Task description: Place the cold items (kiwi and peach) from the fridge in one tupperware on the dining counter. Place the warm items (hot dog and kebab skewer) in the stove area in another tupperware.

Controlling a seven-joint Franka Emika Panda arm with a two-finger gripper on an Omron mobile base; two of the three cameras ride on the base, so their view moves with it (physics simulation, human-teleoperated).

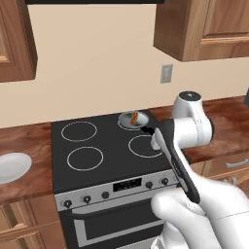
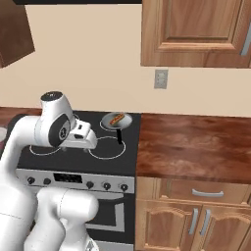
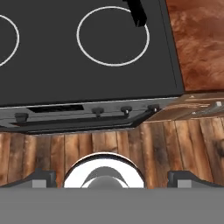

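On the stove area, left to right: a white plate [image 1: 12, 167] on the left wood countertop [image 1: 24, 141]; the black glass cooktop [image 1: 104, 146] with four ring burners; a small grey pan [image 1: 132, 119] on the rear right burner, holding the hot dog [image 1: 133, 116], its dark handle [image 1: 147, 129] pointing toward the front; then the right countertop [image 2: 191, 142], bare. The gripper [image 3: 111, 177] hangs over the stove's front edge and the wooden floor [image 3: 109, 144], fingers spread wide and holding nothing. The hot dog lies well ahead of it, beyond the front right burner [image 3: 113, 36], up inside the pan. Risks, as judged: a low reach could clip the pan handle and spin or slide the pan; the pan's raised rim may block the fingers, so the hot dog rolls aside rather than being caught.
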